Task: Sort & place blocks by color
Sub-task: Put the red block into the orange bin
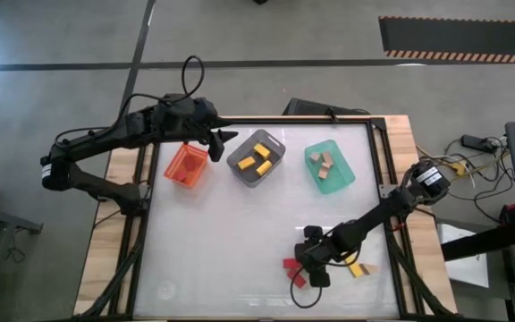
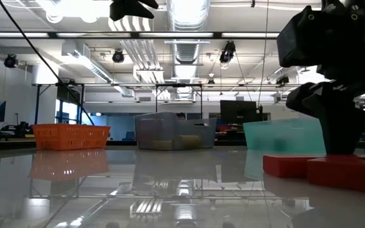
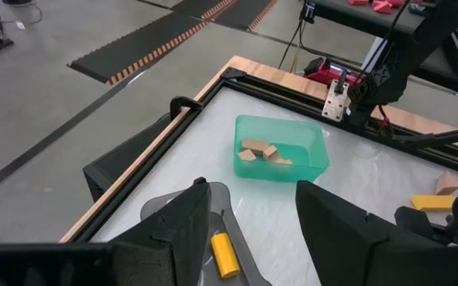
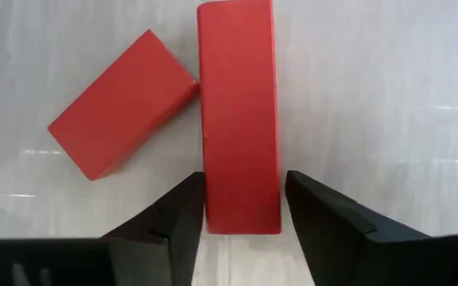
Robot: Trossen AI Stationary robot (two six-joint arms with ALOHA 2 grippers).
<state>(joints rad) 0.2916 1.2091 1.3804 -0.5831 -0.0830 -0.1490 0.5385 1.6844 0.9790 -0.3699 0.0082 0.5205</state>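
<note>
- Red: the long bar I see between my right hand's black fingers, and the short cuboid beside it.
- Yellow: blocks in the grey bin, and one bar loose on the desk.
- Pale tan: blocks in the translucent green bin.
- Orange: the mesh-patterned bin.
- White, glossy: my desk, framed in black with pale wood edging.
- Black: my left hand.

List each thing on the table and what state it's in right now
Left gripper: open, empty, above the grey bin.
Right gripper: open, fingers either side of the long red block's end.
Long red block: flat on the table.
Short red block: flat, beside it.
Orange bin: upright.
Grey bin: holds yellow blocks.
Green bin: holds tan blocks.
</note>
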